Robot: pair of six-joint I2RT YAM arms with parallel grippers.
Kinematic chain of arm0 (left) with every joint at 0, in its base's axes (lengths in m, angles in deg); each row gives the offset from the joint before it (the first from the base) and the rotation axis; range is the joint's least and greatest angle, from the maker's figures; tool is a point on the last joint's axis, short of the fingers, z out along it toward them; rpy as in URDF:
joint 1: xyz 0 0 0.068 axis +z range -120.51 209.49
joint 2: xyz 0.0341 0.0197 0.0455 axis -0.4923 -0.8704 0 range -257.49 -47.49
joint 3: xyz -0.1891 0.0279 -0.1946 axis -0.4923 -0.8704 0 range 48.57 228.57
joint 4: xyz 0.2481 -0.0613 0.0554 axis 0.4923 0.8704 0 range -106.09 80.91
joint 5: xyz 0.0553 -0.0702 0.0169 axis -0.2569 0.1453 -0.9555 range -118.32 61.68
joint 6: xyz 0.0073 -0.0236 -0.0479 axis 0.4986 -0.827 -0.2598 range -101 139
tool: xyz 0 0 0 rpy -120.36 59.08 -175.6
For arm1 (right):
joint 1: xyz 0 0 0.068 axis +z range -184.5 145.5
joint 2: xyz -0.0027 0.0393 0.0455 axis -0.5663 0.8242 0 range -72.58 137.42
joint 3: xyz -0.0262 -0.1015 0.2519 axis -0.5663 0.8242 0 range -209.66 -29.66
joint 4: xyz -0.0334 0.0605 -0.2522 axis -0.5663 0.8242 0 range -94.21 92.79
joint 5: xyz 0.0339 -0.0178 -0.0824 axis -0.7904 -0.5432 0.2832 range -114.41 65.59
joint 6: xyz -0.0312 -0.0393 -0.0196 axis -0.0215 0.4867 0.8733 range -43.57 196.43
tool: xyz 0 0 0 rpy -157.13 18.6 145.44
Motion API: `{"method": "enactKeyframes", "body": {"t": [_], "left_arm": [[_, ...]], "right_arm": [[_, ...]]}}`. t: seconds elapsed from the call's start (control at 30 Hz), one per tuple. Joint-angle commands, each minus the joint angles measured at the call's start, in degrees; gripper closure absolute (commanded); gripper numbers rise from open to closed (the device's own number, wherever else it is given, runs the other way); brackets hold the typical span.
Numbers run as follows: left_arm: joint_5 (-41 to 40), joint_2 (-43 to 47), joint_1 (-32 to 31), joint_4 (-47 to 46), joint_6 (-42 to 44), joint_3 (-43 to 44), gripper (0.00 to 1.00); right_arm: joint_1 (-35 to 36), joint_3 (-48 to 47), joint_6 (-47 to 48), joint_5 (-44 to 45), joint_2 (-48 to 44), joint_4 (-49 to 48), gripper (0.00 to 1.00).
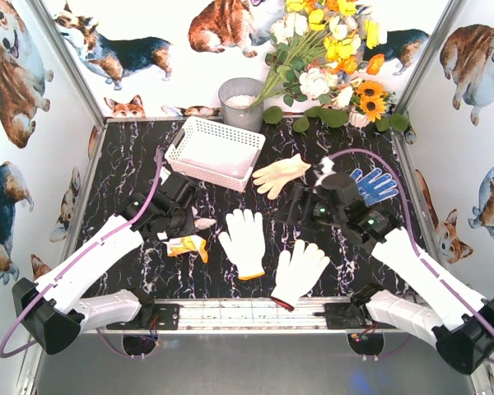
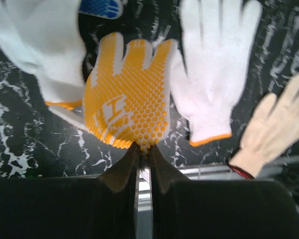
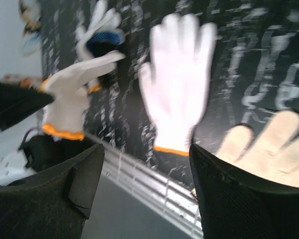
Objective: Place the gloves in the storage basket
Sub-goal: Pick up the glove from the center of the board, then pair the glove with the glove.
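My left gripper (image 1: 184, 231) is shut on the cuff edge of the orange-palmed glove (image 1: 187, 245). In the left wrist view this glove (image 2: 127, 94) hangs from the closed gripper (image 2: 143, 148). A white glove with an orange cuff (image 1: 244, 241) and a white glove with a red cuff (image 1: 299, 271) lie flat at the near middle. A cream glove (image 1: 280, 174) and a blue-dotted glove (image 1: 373, 185) lie farther back. The white storage basket (image 1: 181, 153) stands at the back left. My right gripper (image 1: 295, 210) is open and empty above the table, and it also shows in the right wrist view (image 3: 147, 164).
A grey round bucket (image 1: 241, 102) and a bunch of flowers (image 1: 329, 58) stand behind the basket at the back wall. A metal rail (image 1: 247, 311) runs along the near edge. Another white glove (image 2: 40, 45) fills the upper left of the left wrist view.
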Motion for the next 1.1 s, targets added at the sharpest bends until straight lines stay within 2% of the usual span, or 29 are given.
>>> {"method": "enactKeyframes", "body": {"t": [0.0,0.13,0.33,0.43,0.57,0.83,0.93,1.07], "left_arm": [[10.0,-0.4,0.3,-3.6,4.5,3.1,1.0],[12.7,-1.2,0.4,-7.0,5.1,2.1,1.0],[17.5,-4.5,0.3,-9.4,6.4,5.0,1.0],[16.4,-6.9,0.4,-6.1,8.1,8.1,1.0],[16.2,-8.5,0.5,-6.6,8.8,10.5,1.0],[22.7,-11.7,0.7,-11.2,8.4,11.0,1.0],[24.3,-11.5,0.7,-11.3,9.5,11.3,1.0],[22.9,-10.8,0.7,-9.7,10.2,11.9,1.0]], "right_arm": [[7.1,-8.0,2.6,-4.3,2.7,-2.4,0.28],[10.9,-11.0,-0.1,-5.5,7.4,-5.6,0.26],[13.5,-8.7,-8.6,-14.9,16.3,-22.9,0.21],[15.1,-10.3,-9.4,-16.8,20.1,-25.1,0.21],[16.6,-10.5,-9.5,-16.1,22.0,-26.4,0.21],[16.6,-8.6,-8.2,-14.4,21.4,-23.7,0.29],[16.6,-10.1,-7.2,-13.8,23.1,-23.0,0.35],[16.7,-12.4,-8.5,-17.9,27.4,-25.0,0.5]]}}
